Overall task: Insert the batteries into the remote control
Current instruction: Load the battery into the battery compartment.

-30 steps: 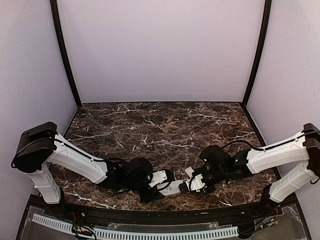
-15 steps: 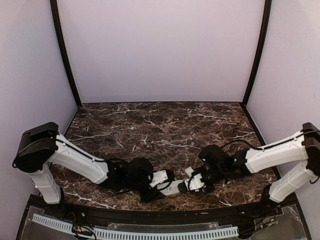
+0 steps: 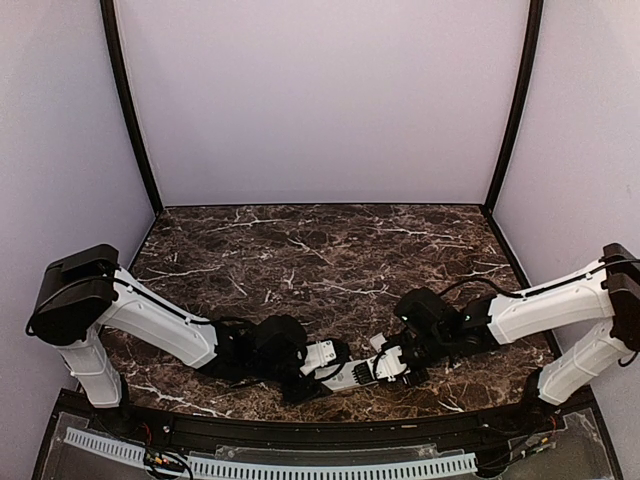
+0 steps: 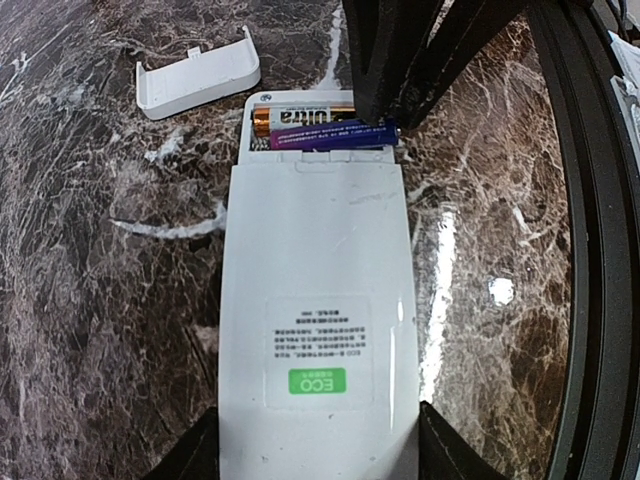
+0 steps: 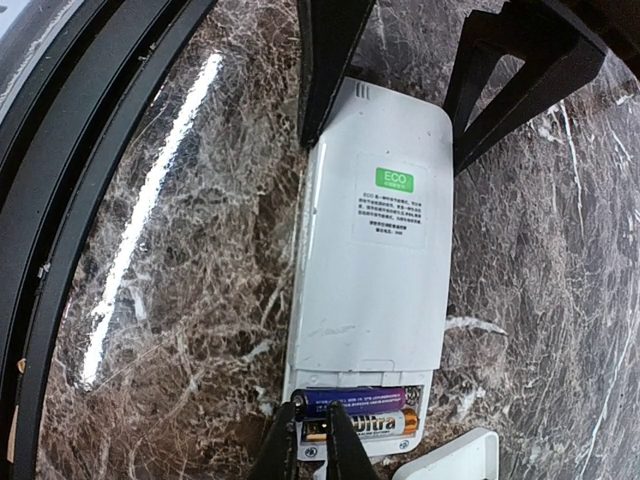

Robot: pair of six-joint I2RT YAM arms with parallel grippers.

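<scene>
The white remote control lies face down on the marble, its back label up. My left gripper is closing on it, one jaw against each long side. The open battery bay at the far end holds two batteries side by side, a blue one and a black-and-gold one. My right gripper is shut, with its narrow tips at the end of the blue battery, next to the gold battery. In the top view both grippers meet at the remote control by the near edge.
The loose white cover plate lies on the marble just beyond the bay, and shows as the cover plate in the right wrist view. The table's dark raised front rim runs close beside the remote.
The right gripper has stayed at the remote's bay. The left jaws have closed in a little on the remote. The remote stays in place.
</scene>
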